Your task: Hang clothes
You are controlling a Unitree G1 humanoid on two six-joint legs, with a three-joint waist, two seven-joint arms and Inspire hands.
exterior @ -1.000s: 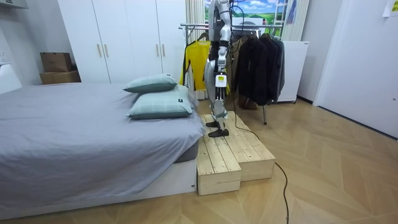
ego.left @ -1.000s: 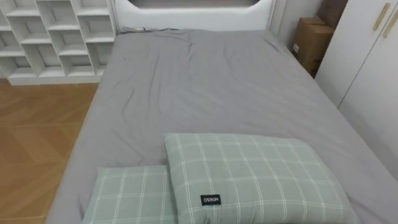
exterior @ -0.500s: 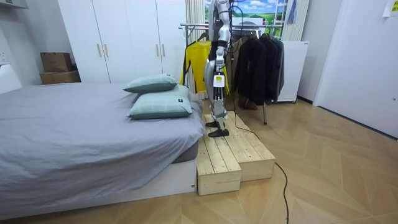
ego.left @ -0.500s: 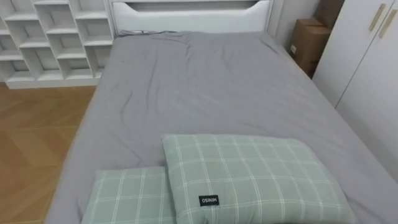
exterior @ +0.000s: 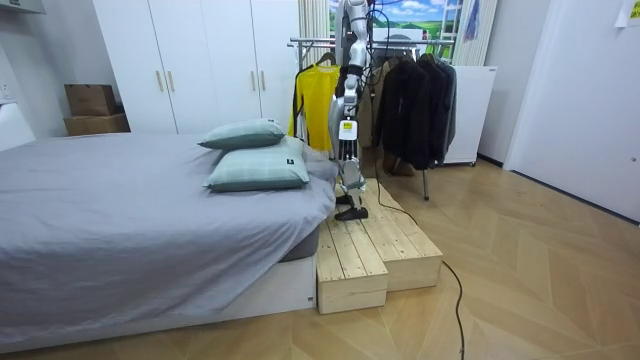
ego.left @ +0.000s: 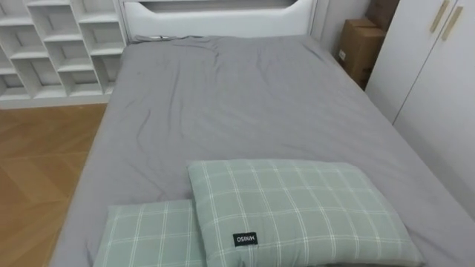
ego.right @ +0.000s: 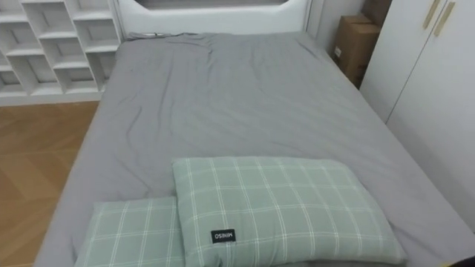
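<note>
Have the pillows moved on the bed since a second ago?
No. In the room view the pillows sit unchanged against the bed; the head camera shifted.

The robot had a slim silver-grey body with darker joints and black feet. A small white tag marked the back of its left hand. A dark cable trailed from its feet toward 5 o'clock.

Clothes observed in the room view, all on a metal clothes rack standing beyond the foot of the bed.

One yellow garment hangs full length at the end of the rail on the room view's left. A group of dark garments hangs close together toward the room view's right. Hangers cannot be made out.
</note>
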